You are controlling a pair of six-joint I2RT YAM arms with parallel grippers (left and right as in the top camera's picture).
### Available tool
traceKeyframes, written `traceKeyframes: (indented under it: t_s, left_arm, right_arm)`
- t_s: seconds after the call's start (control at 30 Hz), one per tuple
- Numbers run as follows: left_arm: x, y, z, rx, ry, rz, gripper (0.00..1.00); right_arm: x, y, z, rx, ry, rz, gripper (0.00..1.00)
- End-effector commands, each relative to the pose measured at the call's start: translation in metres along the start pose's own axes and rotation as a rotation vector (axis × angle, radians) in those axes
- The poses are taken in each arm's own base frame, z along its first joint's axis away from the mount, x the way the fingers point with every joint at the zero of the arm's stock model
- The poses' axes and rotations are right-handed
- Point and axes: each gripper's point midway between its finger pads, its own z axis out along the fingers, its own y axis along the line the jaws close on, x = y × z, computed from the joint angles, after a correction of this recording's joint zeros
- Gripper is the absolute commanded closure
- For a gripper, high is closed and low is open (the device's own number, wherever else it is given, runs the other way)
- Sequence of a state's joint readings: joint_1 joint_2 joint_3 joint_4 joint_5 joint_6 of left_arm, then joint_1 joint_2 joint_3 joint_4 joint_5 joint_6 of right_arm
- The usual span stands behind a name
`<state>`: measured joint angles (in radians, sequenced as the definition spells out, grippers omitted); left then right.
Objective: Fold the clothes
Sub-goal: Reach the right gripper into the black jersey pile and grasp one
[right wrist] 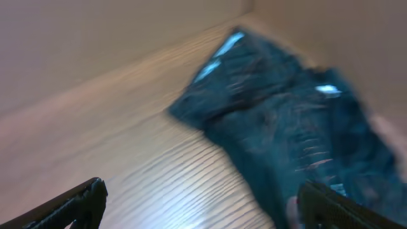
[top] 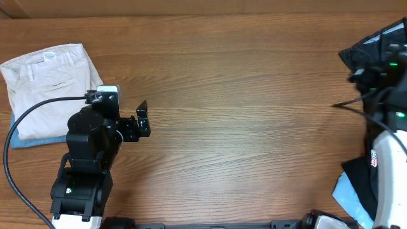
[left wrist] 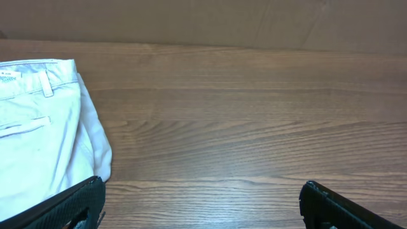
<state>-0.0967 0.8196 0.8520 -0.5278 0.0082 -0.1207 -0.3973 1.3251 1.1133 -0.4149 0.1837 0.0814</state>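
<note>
Left fingers (left wrist: 67,207) standing fully spread, gripping nothing, hovering over bare worktop (left wrist: 241,114) beside folded beige trousers (left wrist: 38,133) at left edge. Right fingers (right wrist: 63,207) gaping wide, holding nothing, facing dark clothes (right wrist: 286,127) lying at right edge; view blurred.

Black left arm (top: 89,146) with white wrist block (top: 109,92), looping black cable (top: 57,100), and black fingers (top: 145,124)
</note>
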Motion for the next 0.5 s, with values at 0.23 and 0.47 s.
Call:
traceKeyframes:
  t_s: [0.23, 0.47]
  left_arm:
    - [-0.013, -0.004, -0.006, 0.017, -0.033, 0.020, 0.00]
    - [-0.013, -0.004, -0.006, 0.017, -0.033, 0.021, 0.00]
  right_arm:
    - [0.020, -0.127, 0.064, 0.255, 0.058, 0.232, 0.04]
    - [0.052, -0.154, 0.103, 0.304, 0.117, 0.265, 0.16]
